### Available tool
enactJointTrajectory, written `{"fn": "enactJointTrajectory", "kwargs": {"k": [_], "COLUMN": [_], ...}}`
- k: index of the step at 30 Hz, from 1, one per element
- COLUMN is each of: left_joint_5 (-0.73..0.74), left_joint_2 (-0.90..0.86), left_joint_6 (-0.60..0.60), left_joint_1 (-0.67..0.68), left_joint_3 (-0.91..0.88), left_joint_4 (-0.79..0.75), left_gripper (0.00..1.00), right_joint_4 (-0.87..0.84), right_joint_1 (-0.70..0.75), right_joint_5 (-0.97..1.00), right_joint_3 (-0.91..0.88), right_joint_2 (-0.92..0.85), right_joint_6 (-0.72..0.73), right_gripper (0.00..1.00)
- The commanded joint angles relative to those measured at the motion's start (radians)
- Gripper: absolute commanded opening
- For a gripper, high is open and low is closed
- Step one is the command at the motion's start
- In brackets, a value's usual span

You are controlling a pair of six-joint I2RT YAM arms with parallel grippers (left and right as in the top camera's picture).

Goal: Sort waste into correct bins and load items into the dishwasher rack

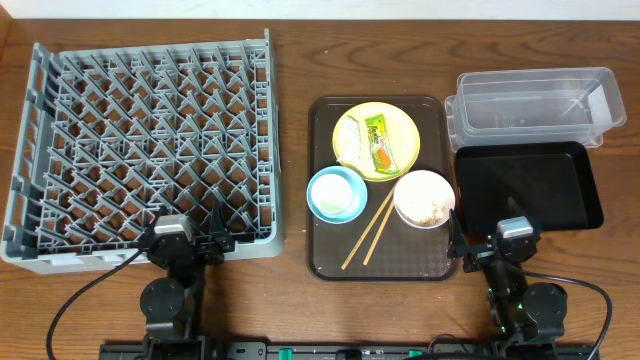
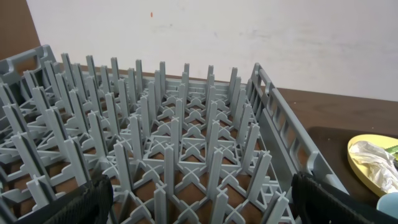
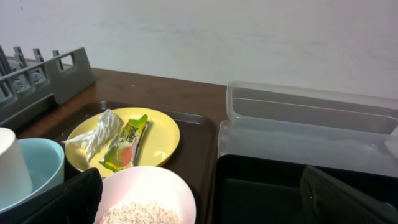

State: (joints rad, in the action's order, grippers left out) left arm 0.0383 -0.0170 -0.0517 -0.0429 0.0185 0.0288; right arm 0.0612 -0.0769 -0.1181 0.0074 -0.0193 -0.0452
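Left fingers and right fingers spread, empty, green-and-orange snack wrapper print unreadable, on yellow plate

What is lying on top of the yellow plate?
On the yellow plate lie a crumpled white wrapper and a green-and-orange snack wrapper, side by side. The plate surface under them is covered.

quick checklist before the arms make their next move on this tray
1. Left gripper and right gripper open, empty: ok.
2. Dishwasher rack free for loading: ok.
3. Clear tub and black tray empty: ok.
4. Green-and-orange wrapper and white wrapper uncovered on the yellow plate: ok.
5. Rice scraps contained in the white bowl: ok.
6. Chopsticks apart from the white bowl: cannot tell; their upper tips lie right by its rim.
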Motion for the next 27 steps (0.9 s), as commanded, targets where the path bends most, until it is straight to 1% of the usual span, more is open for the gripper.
{"fn": "enactJointTrajectory", "kwargs": {"k": [1,11,15,17,20,22,27], "left_joint_5": [-0.013,-0.013,-0.013,-0.013,-0.013,-0.013,-0.013], "left_joint_2": [-0.002,-0.002,-0.002,-0.002,-0.002,-0.002,-0.002], "left_joint_6": [0.006,0.006,0.006,0.006,0.006,0.006,0.006], "left_joint_1": [0.005,0.005,0.005,0.005,0.005,0.005,0.005], "left_joint_3": [-0.014,-0.014,-0.014,-0.014,-0.014,-0.014,-0.014], "left_joint_4": [0.042,0.042,0.041,0.041,0.041,0.041,0.041], "left_gripper": [0.93,0.93,0.93,0.93,0.93,0.93,0.93], "right_joint_4": [0.003,0.001,0.006,0.006,0.007,0.008,0.059], "right_joint_1": [-0.009,-0.009,-0.009,-0.009,-0.009,-0.009,-0.009], "right_joint_5": [-0.002,-0.002,-0.003,-0.003,-0.017,-0.022,-0.069], "right_joint_3": [-0.002,0.001,0.034,0.064,0.132,0.195,0.421], "right_joint_2": [0.000,-0.001,-0.010,-0.042,-0.140,-0.236,-0.551], "right_joint_6": [-0.008,-0.005,0.028,0.056,0.078,0.078,0.073], "right_gripper": [0.99,0.99,0.99,0.99,0.99,0.99,0.99]}}
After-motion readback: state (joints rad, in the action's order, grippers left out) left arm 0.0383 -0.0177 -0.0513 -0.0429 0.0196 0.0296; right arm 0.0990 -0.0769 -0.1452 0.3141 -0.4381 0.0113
